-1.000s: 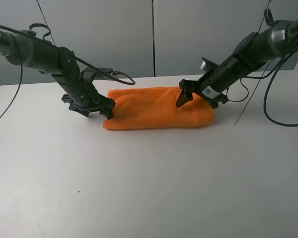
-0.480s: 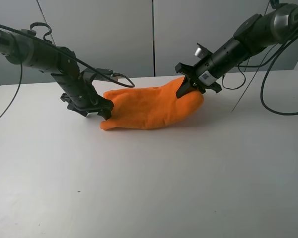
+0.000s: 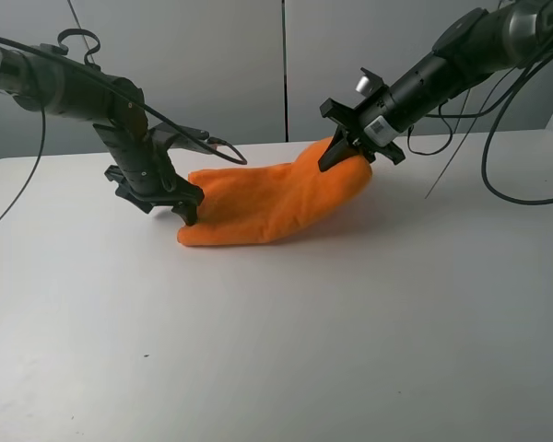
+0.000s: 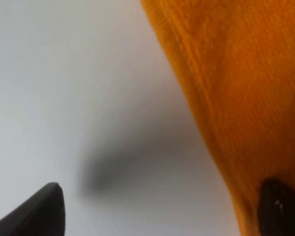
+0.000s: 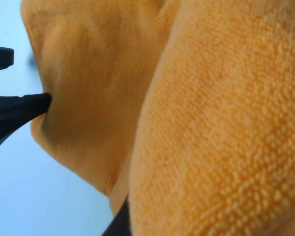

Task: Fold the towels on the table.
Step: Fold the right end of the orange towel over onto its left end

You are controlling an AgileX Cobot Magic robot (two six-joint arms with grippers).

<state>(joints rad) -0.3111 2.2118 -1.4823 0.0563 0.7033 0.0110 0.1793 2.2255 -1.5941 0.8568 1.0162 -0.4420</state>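
The orange towel [image 3: 267,198] lies folded in a long bundle on the white table [image 3: 286,350]. My right gripper [image 3: 344,152] is shut on the towel's right end and holds it up off the table, so the bundle slopes down to the left. The cloth fills the right wrist view [image 5: 211,123]. My left gripper [image 3: 186,204] is open at the towel's left end, low over the table. In the left wrist view its fingertips [image 4: 42,211] stand wide apart, one of them against the towel's hemmed edge [image 4: 236,98]. The label is hidden.
Black cables [image 3: 525,175] hang from the right arm down to the table at the back right. A grey wall [image 3: 286,64] stands behind the table's far edge. The left gripper's fingers [image 5: 14,115] show beyond the towel in the right wrist view.
My right gripper has closed on the towel's right end, lifted it and carried it up and to the left. The towel's left end slid slightly left. The left gripper barely moved.
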